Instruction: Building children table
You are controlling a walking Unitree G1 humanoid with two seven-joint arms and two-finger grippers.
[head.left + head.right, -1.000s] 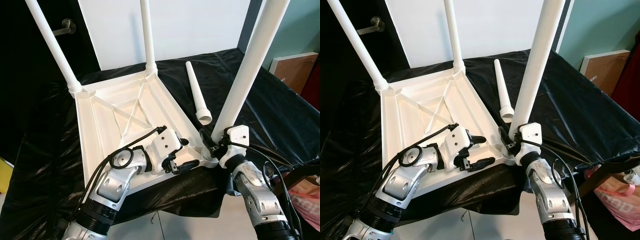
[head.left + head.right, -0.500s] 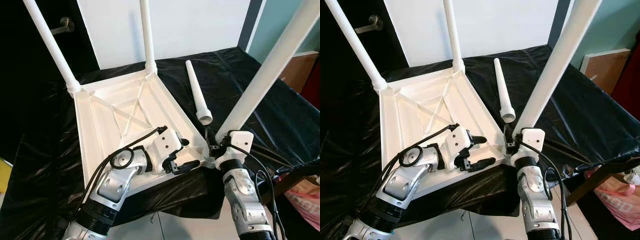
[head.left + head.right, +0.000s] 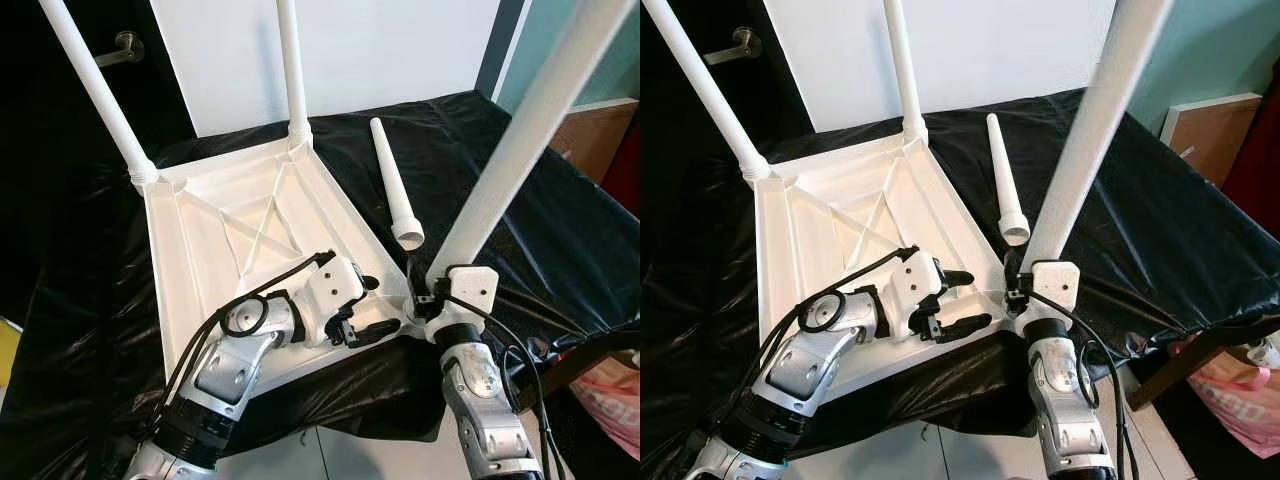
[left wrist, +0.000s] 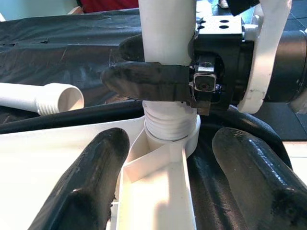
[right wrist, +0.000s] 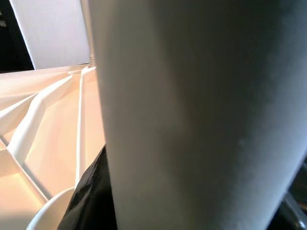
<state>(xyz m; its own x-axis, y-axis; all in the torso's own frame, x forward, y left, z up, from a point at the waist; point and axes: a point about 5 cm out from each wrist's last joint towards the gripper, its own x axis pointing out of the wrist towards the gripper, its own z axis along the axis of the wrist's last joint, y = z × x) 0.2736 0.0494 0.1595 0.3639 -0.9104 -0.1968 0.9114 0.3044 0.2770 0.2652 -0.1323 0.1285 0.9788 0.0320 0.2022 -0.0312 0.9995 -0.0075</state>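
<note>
Black sheeting (image 3: 520,190) covers the bench where the white tabletop (image 3: 200,250) lies upside down, 2 legs (image 3: 95,90) upright in its far corners. A 3rd leg (image 3: 520,140) stands tilted in the near right corner socket, its base clasped by the right gripper (image 4: 153,76), fingers closed around it. The left gripper (image 3: 368,310) rests on the tabletop's near edge just beside that socket, its fingers (image 4: 91,182) spread apart and holding nothing. A 4th leg (image 3: 395,185) lies loose on the sheeting beside the tabletop.
</note>
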